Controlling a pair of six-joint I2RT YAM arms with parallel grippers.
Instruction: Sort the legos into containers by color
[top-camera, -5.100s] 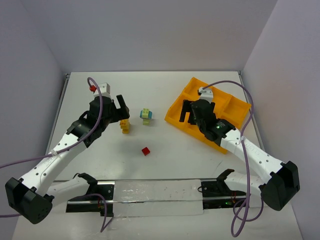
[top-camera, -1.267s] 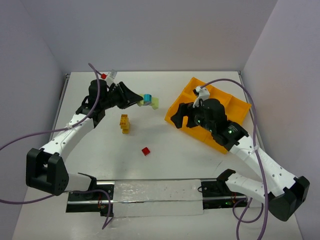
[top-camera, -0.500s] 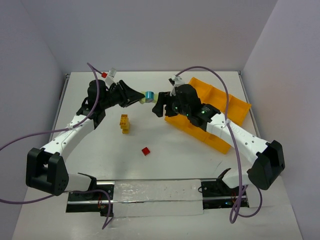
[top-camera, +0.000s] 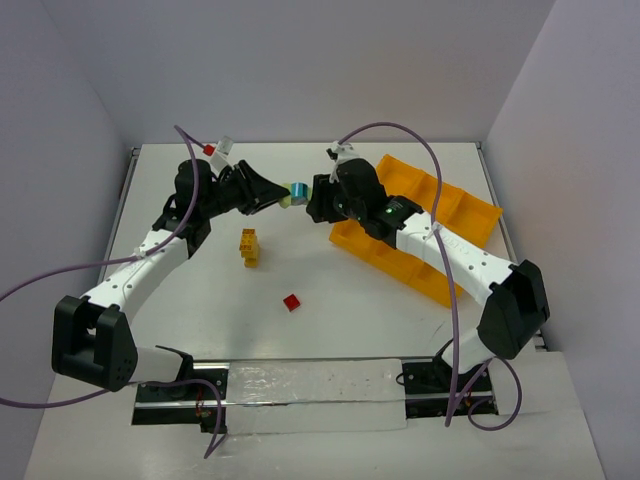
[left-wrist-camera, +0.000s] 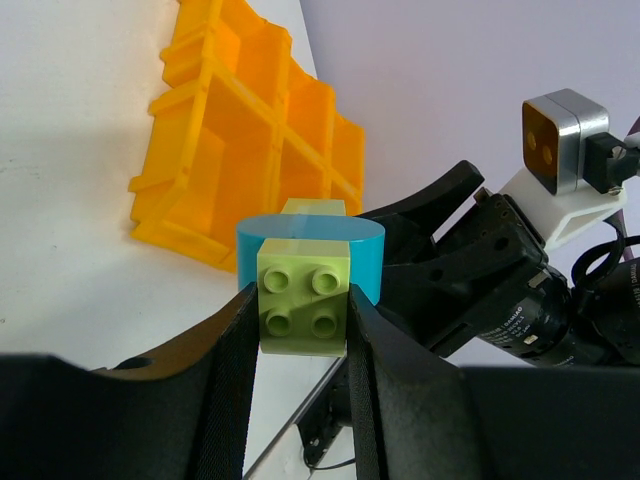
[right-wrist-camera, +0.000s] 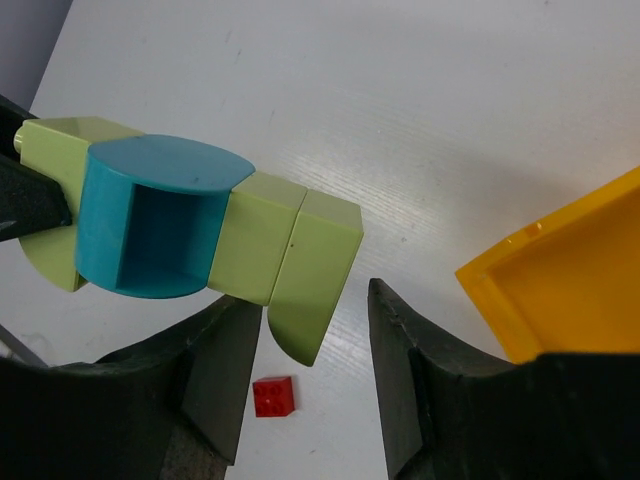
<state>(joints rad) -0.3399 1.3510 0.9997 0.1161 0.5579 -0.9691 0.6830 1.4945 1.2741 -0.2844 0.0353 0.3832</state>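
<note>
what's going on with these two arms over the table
The left gripper holds a green-and-teal lego stack in the air, clamped at one end. The right gripper is open, straddling the stack's other green end. A yellow stack and a red brick lie on the table, outside the orange tray.

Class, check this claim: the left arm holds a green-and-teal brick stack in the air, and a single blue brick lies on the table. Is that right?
No: the single brick is red, shown in the top external view; the rest stands.
</note>
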